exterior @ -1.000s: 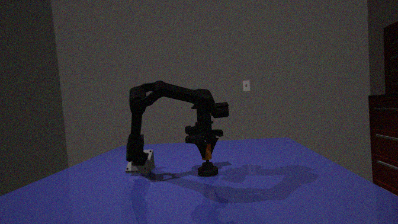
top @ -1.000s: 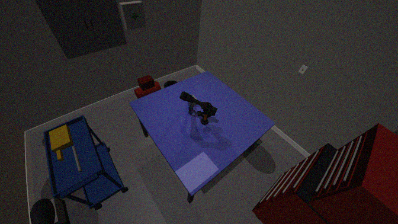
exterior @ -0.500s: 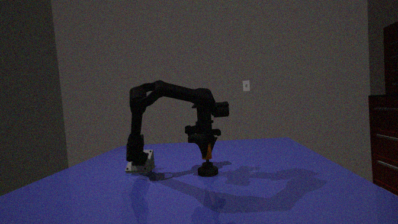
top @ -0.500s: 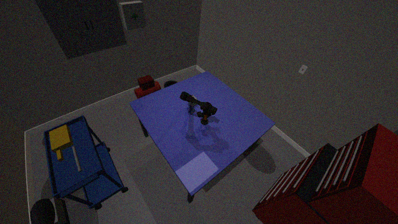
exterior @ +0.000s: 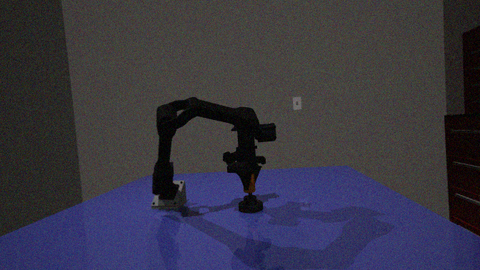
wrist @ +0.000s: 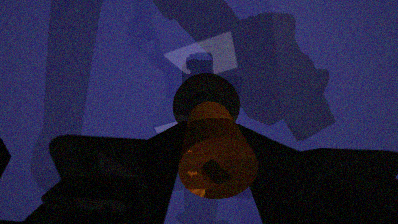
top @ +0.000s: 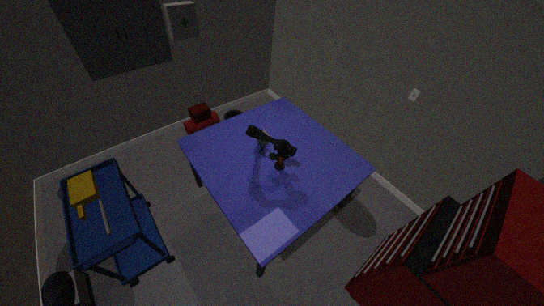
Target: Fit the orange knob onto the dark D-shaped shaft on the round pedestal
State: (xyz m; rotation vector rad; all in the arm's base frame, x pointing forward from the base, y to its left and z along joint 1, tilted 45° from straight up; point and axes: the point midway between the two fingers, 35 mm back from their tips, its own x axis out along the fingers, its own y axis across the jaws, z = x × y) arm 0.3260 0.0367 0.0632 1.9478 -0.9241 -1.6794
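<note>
The orange knob [top: 281, 160] [exterior: 252, 185] [wrist: 240, 172] is between the fingers of my gripper [exterior: 250, 187] [wrist: 210, 127], which is shut on it. In the exterior view the knob stands nearly upright, with a slight lean, directly above the round pedestal [top: 279, 167] [exterior: 251, 206] [wrist: 200, 91]. A small gap shows between the knob's lower end and the pedestal, with a short dark bit of shaft [exterior: 250, 193] in it. The knob hides the rest of the shaft, so its flat side and whether the tip is inside the hole cannot be seen.
The blue table [top: 227, 162] [exterior: 118, 232] carries the arm's pale base [exterior: 181, 193] to the left of the pedestal in the exterior view. A pale sheet or patch [top: 269, 236] lies at the table's near corner in the top view. Arm shadows cross the table.
</note>
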